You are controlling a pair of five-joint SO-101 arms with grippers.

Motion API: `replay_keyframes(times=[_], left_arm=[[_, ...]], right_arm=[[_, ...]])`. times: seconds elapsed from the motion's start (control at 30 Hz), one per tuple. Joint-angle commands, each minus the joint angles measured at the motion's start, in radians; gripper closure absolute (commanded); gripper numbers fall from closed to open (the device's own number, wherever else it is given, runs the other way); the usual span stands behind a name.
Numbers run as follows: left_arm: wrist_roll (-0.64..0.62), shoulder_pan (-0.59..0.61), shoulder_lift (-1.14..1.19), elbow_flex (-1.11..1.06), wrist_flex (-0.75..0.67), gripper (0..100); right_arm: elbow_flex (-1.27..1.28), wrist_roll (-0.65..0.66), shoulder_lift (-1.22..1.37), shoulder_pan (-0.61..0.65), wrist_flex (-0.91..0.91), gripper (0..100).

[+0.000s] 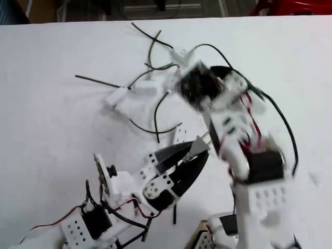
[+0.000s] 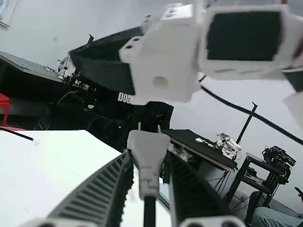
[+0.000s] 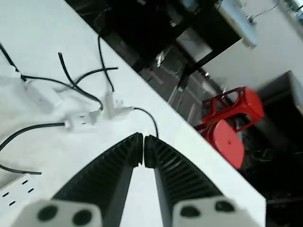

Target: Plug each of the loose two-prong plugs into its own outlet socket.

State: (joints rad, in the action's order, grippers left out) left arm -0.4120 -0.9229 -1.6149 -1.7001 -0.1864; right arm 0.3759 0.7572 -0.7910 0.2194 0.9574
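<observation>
Entry, plug insertion. The left hand (image 1: 203,149) is clenched on a white two-prong plug (image 2: 147,151). Both fingers pinch the plug body, the prongs stick out past the fingertips, and the cord (image 2: 149,213) runs back between the fingers toward the wrist. The plug is held off the surface (image 1: 46,129). The right arm's housing (image 2: 189,52) sits close ahead of the prongs.

The right hand (image 3: 143,144) has its fingers pressed together with nothing in them. On the surface ahead of its tips lies a cord-end outlet socket (image 3: 81,121), with another loose plug (image 3: 113,108) just beside it. A power strip (image 3: 16,189) lies off to one side, nearer the wrist.

Judgement: the socket is light and will probably slide when pushed, so the right hand should pin it first. The left hand should then clear the housing, square the prongs to the slots and press straight along the plug's axis. Pushing at an angle risks the plug twisting in the grip.
</observation>
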Motion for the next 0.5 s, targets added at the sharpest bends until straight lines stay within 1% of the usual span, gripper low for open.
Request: replay_keyframes(times=[0.0, 0.13, 0.3, 0.47], left_arm=[[-0.006, 0.01, -0.01, 0.02, -0.018, 98], [-0.006, 0.012, -0.01, 0.018, -0.02, 98], [-0.006, 0.013, -0.01, 0.017, -0.021, 98], [-0.006, 0.008, -0.01, 0.015, -0.021, 98]], right_arm=[[-0.049, -0.023, 0.143, -0.018, -0.013, 97.9], [-0.044, -0.023, 0.237, -0.084, -0.015, 97.9], [-0.035, -0.021, 0.248, -0.17, -0.015, 97.9], [-0.173, -0.023, 0.189, -0.188, 0.025, 97.9]])
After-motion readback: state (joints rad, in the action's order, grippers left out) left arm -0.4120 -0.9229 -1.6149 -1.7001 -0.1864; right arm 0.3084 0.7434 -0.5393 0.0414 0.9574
